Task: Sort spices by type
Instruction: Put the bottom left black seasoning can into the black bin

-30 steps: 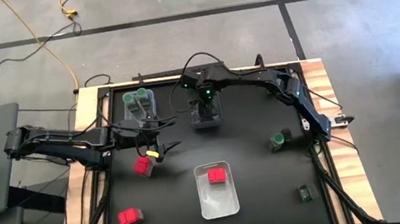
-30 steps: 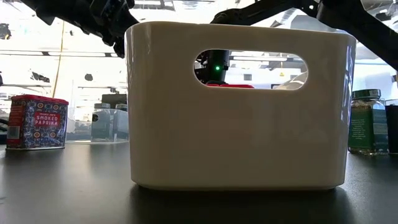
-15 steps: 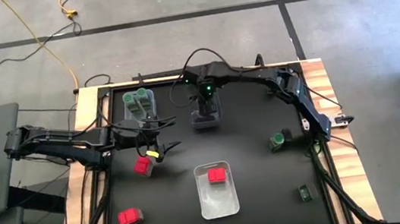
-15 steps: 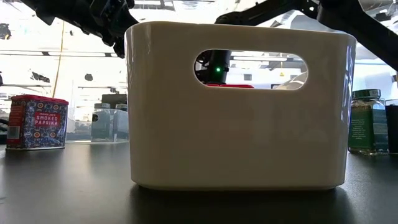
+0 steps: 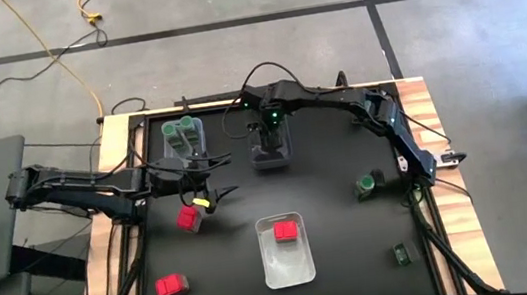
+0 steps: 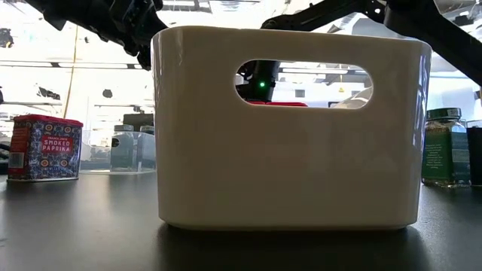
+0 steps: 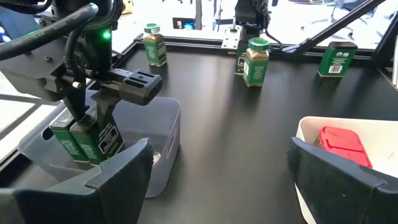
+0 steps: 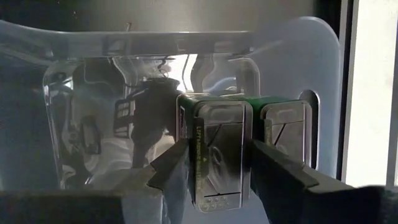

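On the black bench (image 5: 340, 234), the right gripper (image 8: 214, 163) pinches a dark box (image 8: 221, 146) inside the clear bin (image 5: 271, 154) beside another box (image 8: 285, 140), which a skewed release could topple, while the left gripper (image 5: 211, 196) waits, fingers spread.

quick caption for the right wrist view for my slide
Right gripper holding a dark green spice box in a clear bin, beside a matching box.

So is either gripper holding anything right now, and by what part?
The right gripper clamps a dark green box by its two side faces, inside the clear bin. The left gripper is open, holding nothing.
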